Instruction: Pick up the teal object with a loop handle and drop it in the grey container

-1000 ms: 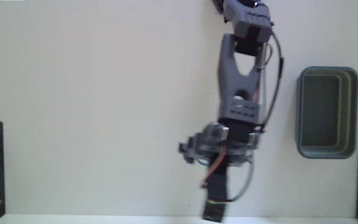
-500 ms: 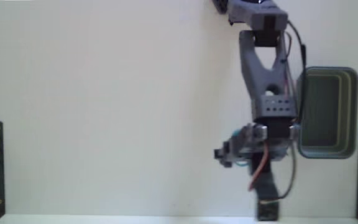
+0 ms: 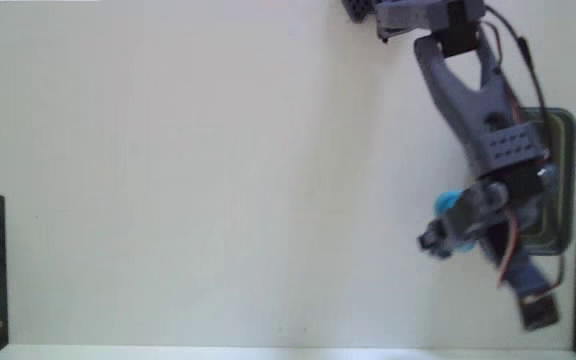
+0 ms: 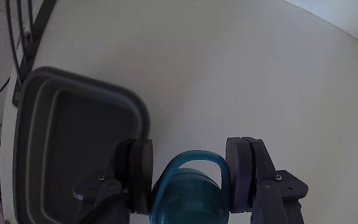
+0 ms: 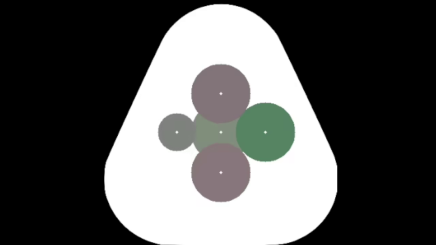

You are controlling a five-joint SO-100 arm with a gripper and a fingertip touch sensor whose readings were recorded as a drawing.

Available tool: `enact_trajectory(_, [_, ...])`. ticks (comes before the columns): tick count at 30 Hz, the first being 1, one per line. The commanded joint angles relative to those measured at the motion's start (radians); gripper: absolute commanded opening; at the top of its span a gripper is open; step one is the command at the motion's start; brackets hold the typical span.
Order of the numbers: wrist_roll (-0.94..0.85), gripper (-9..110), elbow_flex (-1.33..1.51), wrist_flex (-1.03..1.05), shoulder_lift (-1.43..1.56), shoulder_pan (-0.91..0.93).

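In the fixed view, the arm covers most of the grey bin; only a strip of its right rim and a bit of its near end show. The arm's base is cut off by the top edge. The teal cup shows only as a small blurred patch at the left of the gripper, whose fingers are too blurred to tell apart there.

In the wrist view, the bottom edge cuts off the cup's lower body, and the two fingers hide its sides. The bin is cut by the bottom edge, its near corner behind the left finger.
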Motion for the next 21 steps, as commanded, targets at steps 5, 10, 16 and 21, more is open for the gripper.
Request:
enact_trajectory(5, [0.003, 66, 0.058, -0.033, 0.153, -0.119])
enact_trajectory(10, [0.003, 66, 0.099, -0.044, 0.184, -0.187])
enact_trajectory(16, [0.003, 66, 0.133, -0.052, 0.210, -0.245])
enact_trajectory(21, [0.003, 66, 0.156, -0.058, 0.227, -0.281])
